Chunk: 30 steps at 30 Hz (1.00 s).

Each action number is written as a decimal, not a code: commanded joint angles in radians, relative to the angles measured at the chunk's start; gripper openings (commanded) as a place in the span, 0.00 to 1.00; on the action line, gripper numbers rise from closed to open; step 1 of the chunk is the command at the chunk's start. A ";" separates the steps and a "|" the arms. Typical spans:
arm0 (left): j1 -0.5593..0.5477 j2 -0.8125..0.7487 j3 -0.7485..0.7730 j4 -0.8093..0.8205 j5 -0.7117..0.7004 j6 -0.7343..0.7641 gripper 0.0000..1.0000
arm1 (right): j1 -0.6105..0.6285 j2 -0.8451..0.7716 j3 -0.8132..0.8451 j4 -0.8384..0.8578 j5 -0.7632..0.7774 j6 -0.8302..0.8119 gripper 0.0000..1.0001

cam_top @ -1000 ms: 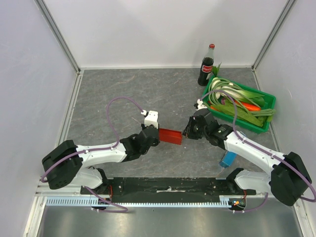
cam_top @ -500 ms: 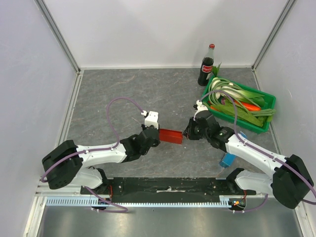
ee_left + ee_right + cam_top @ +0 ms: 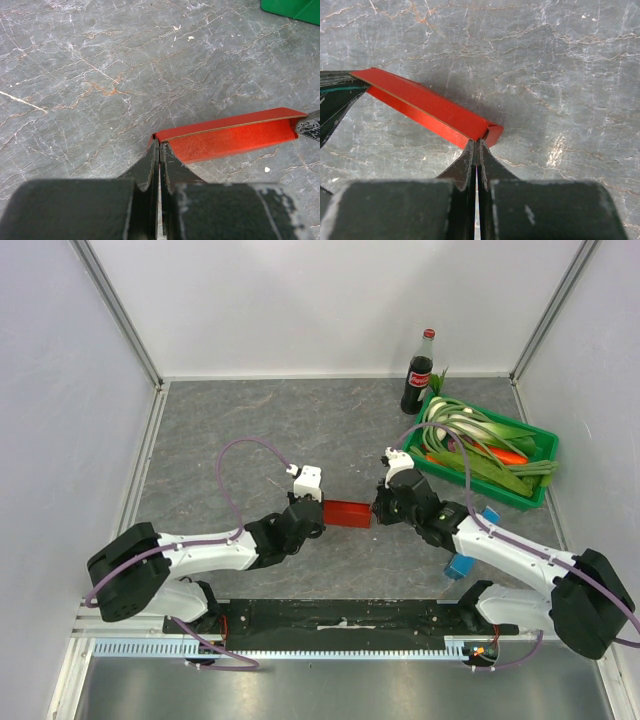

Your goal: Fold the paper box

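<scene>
Paper box (image 3: 347, 513): you have it as a long, partly folded red box with its walls standing up, low over the grey table (image 3: 250, 420), stretched between the two arms near the middle.
Left gripper (image 3: 318, 510): the jaws are pressed together to a thin slit, and the left wrist view shows them pinching the card at the box's left end corner.
Right gripper (image 3: 376, 508): the jaws are just as tight, nipping the opposite end right beside a small folded end flap.
Risk, tearing: both holds sit on thin edges, so if you pull the arms apart or twist them against each other, the card may rip at a corner.
Risk, slipping: each pinch takes very little card. A quick lift or swing could let one end slide out and drop.
Risk, wrong crease: if you push the ends toward each other, the walls may buckle instead of opening square.
Neighbours: the green crate (image 3: 500, 490) and the blue box (image 3: 462, 562) lie near your right arm, so a wide sweep could knock them.
Writing: the box shows no print. The bottle (image 3: 418, 373) wears a red label, too small to read.
</scene>
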State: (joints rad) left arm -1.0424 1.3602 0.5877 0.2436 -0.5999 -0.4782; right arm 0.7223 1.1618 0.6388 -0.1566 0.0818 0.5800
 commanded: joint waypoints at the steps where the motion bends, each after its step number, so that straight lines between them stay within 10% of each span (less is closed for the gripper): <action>1: -0.025 0.057 -0.046 -0.109 0.084 -0.057 0.02 | 0.035 0.049 -0.057 -0.018 0.047 -0.028 0.00; 14: -0.076 0.091 -0.095 -0.072 -0.052 -0.112 0.02 | 0.048 -0.016 -0.131 0.095 0.021 0.015 0.01; 30: -0.102 0.109 -0.083 -0.081 -0.089 -0.088 0.02 | 0.037 -0.131 -0.013 -0.081 0.009 0.029 0.51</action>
State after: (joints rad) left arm -1.1236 1.4021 0.5446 0.3550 -0.7616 -0.5301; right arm 0.7658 1.0992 0.5591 -0.1638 0.1017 0.5854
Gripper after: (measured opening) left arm 0.026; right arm 0.451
